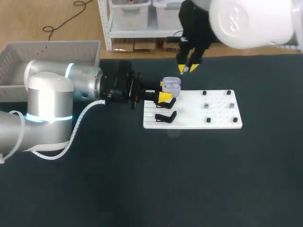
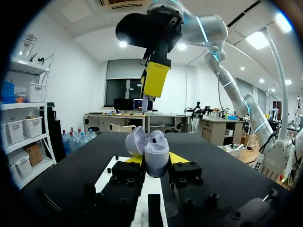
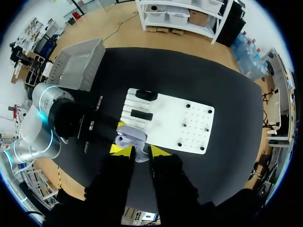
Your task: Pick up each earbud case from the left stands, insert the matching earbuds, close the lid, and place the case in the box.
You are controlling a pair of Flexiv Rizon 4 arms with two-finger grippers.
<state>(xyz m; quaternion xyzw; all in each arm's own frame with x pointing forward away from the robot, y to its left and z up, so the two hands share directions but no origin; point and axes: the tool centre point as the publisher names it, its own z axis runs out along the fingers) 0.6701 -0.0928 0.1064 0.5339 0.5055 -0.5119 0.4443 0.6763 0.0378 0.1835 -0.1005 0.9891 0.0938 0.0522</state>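
Your left gripper (image 1: 164, 91) is clamped on the lavender earbud case (image 2: 156, 153), with one yellow tip on each side of the body. The case lid is open and tipped back. The case sits at the left end of the white board (image 1: 208, 119), at the slotted strip where the black stands (image 1: 165, 117) are. From these angles you can't tell whether it is lifted off the board or resting on it.

Your right gripper (image 1: 188, 68) hangs above and just beyond the case, not touching it. In the left wrist view it is directly over the open case. There's a small pale piece in the right gripper, possibly an earbud, but the view is too poor. It's pinched, not loose.

Small black pegs are scattered over the right half of the board. The grey box (image 1: 52, 49) is at the far left corner of the dark table (image 1: 142, 179), well away from the case and behind your left arm.
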